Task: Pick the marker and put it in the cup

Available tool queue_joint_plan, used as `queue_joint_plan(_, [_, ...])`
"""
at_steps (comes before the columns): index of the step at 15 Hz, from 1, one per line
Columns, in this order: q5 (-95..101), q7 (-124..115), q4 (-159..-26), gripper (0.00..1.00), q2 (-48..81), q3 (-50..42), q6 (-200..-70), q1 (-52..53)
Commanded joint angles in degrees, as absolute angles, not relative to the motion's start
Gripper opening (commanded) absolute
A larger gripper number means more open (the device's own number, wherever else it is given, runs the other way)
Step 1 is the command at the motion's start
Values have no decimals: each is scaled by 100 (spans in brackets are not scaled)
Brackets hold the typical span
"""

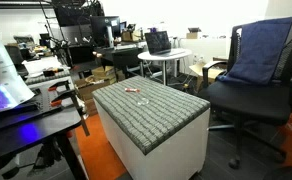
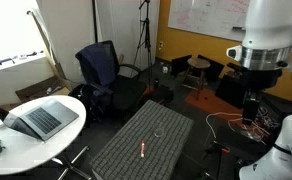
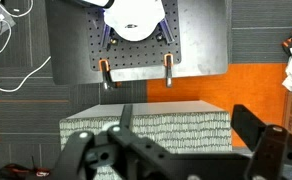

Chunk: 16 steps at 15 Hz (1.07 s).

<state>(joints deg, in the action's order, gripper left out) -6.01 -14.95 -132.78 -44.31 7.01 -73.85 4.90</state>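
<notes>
A: Marker (image 2: 143, 149), in an exterior view?
B: Red sliver on the desk (image 2: 126, 150). Too small to tell tip from cap.
A: Cup (image 2: 158, 133)?
B: Faint against the grey. Rim blurred; upright or tilted, cannot tell.
A: Wrist view?
B: Fingers (image 3: 266, 150) cut off by bottom edge, hiding the desk's near side.

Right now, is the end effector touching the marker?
Apart. In an exterior view the end effector hangs beside the table, well clear of the marker lying on it.
</notes>
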Motion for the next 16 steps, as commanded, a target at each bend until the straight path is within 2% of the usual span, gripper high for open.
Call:
queue_joint_plan(1, [-643,-1416,-13264,100,-4436,790,-7366,348])
queue_joint_plan(8, [-590,-1360,-13266,100,-4410,797,-7445,352])
queue_joint_plan(16, [-316,-1387,-13418,100,-4165,807,-8630,255])
